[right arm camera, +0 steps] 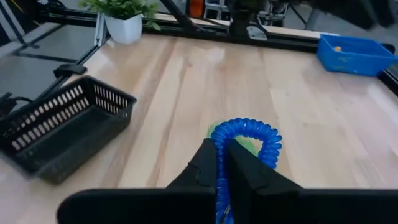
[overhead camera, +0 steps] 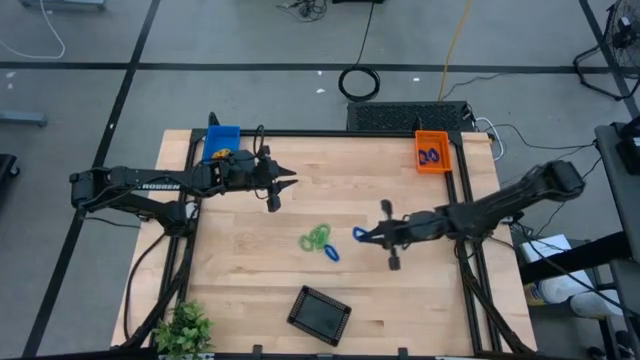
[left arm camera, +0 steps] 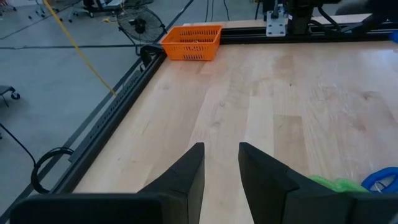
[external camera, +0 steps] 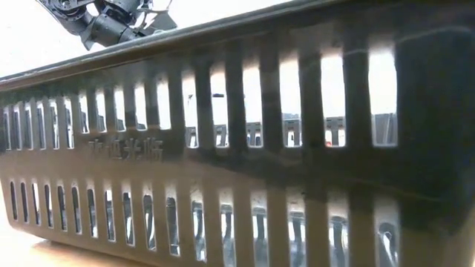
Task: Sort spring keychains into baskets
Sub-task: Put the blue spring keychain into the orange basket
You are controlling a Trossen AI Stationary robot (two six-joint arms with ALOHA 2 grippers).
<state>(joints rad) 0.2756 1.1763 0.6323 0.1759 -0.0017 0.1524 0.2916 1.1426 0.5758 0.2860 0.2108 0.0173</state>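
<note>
My right gripper [overhead camera: 364,235] [right arm camera: 222,149] hovers over the table's middle right and is shut on a blue spring keychain [right arm camera: 249,132]. Just to its left, green keychains [overhead camera: 317,238] and another blue one [overhead camera: 331,253] lie on the wood. My left gripper [overhead camera: 281,186] [left arm camera: 221,167] is open above the table's far left part and holds nothing. The blue basket [overhead camera: 221,142] at the far left holds an orange-yellow piece. The orange basket [overhead camera: 432,152] at the far right holds blue keychains. The black basket [overhead camera: 320,311] sits near the near edge. My right gripper pinches the blue keychain's coil [right arm camera: 219,144] between its two fingers, coming level from the table's right side. The coiled loop [right arm camera: 267,140] curls out past the fingertips. Whether it is clear of the table I cannot tell.
A green plant [overhead camera: 183,328] stands at the near left corner. The black basket's slotted wall [external camera: 223,148] fills the low view. Bare wood lies between the keychain pile and the baskets. A black frame rail [overhead camera: 330,133] runs along the far edge.
</note>
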